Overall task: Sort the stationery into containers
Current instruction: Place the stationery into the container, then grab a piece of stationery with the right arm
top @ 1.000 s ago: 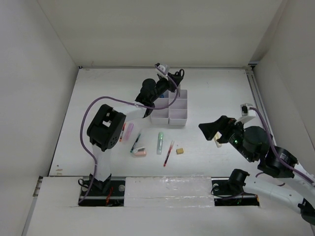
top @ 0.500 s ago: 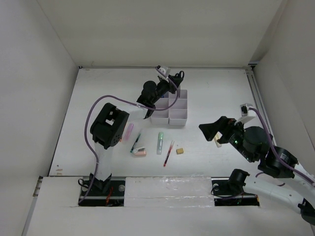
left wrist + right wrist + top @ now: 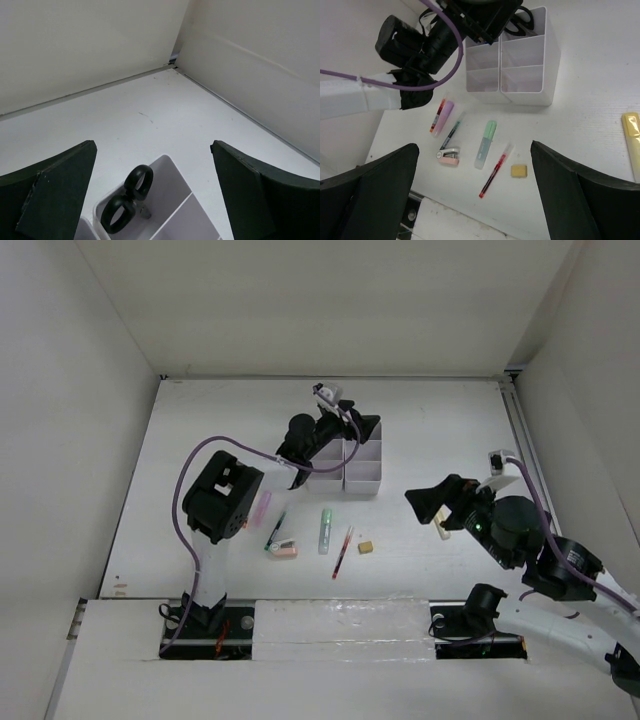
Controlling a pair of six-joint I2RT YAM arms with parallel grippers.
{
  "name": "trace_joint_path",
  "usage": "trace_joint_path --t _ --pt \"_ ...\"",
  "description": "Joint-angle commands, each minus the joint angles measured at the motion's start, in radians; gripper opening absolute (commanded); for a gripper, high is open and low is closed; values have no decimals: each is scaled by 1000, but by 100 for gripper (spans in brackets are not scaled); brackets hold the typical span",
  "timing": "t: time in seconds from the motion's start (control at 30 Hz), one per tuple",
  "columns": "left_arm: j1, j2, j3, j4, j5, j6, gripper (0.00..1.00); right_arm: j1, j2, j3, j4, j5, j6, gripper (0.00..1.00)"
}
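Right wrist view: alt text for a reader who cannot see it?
Looking down on a white six-compartment organiser with black-handled scissors standing in a far compartment and the left arm over it. In front lie a pink marker, dark pen, pink stapler, green marker, red pen and tan eraser; a yellow tube at the right edge.

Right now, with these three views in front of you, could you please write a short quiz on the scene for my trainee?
1. True or false: the scissors stand inside the organiser.
2. Which item lies nearest the tan eraser? A) red pen B) pink stapler C) yellow tube
3. Fill in: the left end effector is ___ (open or shut).
Key: 1 true; 2 A; 3 open.
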Motion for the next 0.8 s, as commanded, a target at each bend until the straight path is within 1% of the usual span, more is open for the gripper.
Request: trace_joint_path --t 0.0,0.07,0.1,0.17,0.2,0.27,0.3,0.33,0.37,0.4,0.43,0.5,0.53,0.57,0.6,0.63,0.67,0.7,0.73,0.77 --pt "-3 -115 -28 119 15 -43 100 -5 35 -3 1 71 33 100" --pt "-3 -172 -42 107 15 -66 100 -51 76 -3 -34 71 56 100" --pt "-3 -192 -51 95 4 -66 100 -71 136 6 -52 71 75 100" --pt "-3 -259 -51 55 -11 -78 100 -114 193 6 -102 71 127 100" --pt "-3 -283 -42 -4 -11 -89 100 -166 219 6 -102 54 138 100" --pt "-3 -350 -7 -104 -57 -101 100 -227 277 -19 -93 4 147 100" --pt "-3 -370 40 -251 -85 -116 100 -296 291 -29 -82 -15 147 100" --pt "-3 -387 74 -337 -111 -129 100 -330 311 -51 -71 -32 147 100" --pt "-3 -401 109 -432 -176 -150 100 -361 311 -62 -45 -52 156 100" --pt "-3 -427 146 -532 -226 -178 100 -420 311 -80 -19 -113 156 100" --pt "-3 -436 216 -736 -275 -208 100 -453 302 -124 7 -150 156 100" --pt "-3 -465 277 -917 -386 -291 100 -519 293 -154 39 -217 132 100" --pt "-3 -476 312 -1057 -418 -313 100 -580 302 -154 39 -247 132 100" --pt "-3 -509 312 -1111 -483 -352 100 -605 323 -166 49 -262 121 100" --pt "-3 -510 312 -1152 -525 -353 100 -625 339 -166 49 -262 110 100" --pt "-3 -561 291 -1178 -574 -377 100 -646 354 -166 62 -317 99 98" --pt "-3 -592 236 -1195 -612 -420 100 -686 371 -180 78 -339 99 96" --pt "-3 -626 204 -1209 -646 -437 100 -707 409 -189 87 -356 99 96" --pt "-3 -695 174 -1209 -700 -452 100 -730 432 -189 87 -379 84 95" --pt "14 -729 119 -1224 -709 -466 100 -764 452 -200 87 -421 73 94"
